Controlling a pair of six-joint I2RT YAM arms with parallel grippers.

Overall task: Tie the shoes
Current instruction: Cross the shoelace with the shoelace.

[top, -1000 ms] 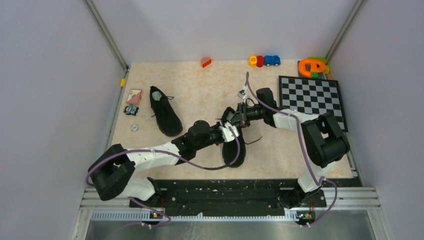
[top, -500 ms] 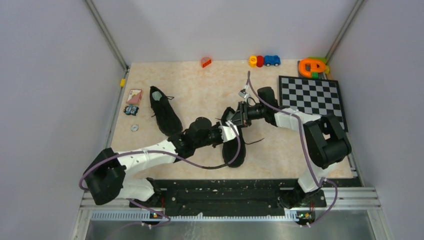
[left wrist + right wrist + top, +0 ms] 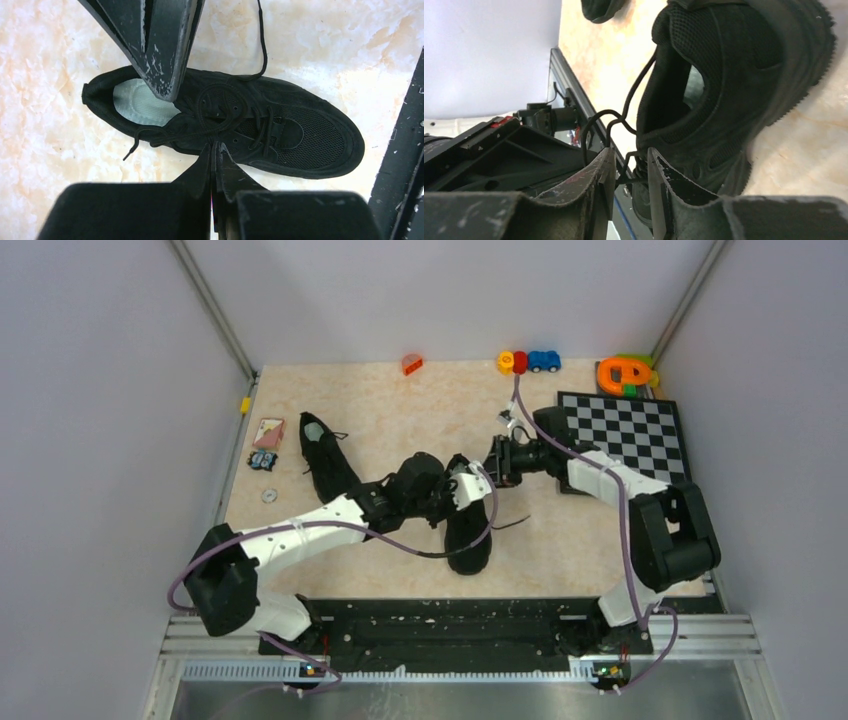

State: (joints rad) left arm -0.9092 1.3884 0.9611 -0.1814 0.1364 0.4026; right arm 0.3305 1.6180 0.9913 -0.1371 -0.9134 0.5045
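At the left of the table (image 3: pixel 400 405), the far shoe (image 3: pixel 322 452) is lying alone on its sole, the left arm crossing over its toe. Moving right, the left gripper (image 3: pixel 470 483) is hovering over the heel end of the near shoe (image 3: pixel 468 540), which is resting at the middle of the table with its toe pointing toward the arm bases. From overhead the fingers are hidden. The left wrist view is showing what that one cannot: the left gripper (image 3: pixel 214 155) is squeezing shut on a strand of the lace (image 3: pixel 220 107) beside the near shoe (image 3: pixel 290 135), whose pale insole (image 3: pixel 137 100) is lying exposed. Further right, the right gripper (image 3: pixel 497 460) is reaching in from the checkerboard (image 3: pixel 625 430) side. Its own camera is showing the right gripper (image 3: pixel 630 172) with fingers a narrow gap apart and a lace (image 3: pixel 624 112) loop running between them; whether it is pinching the loop I cannot tell.
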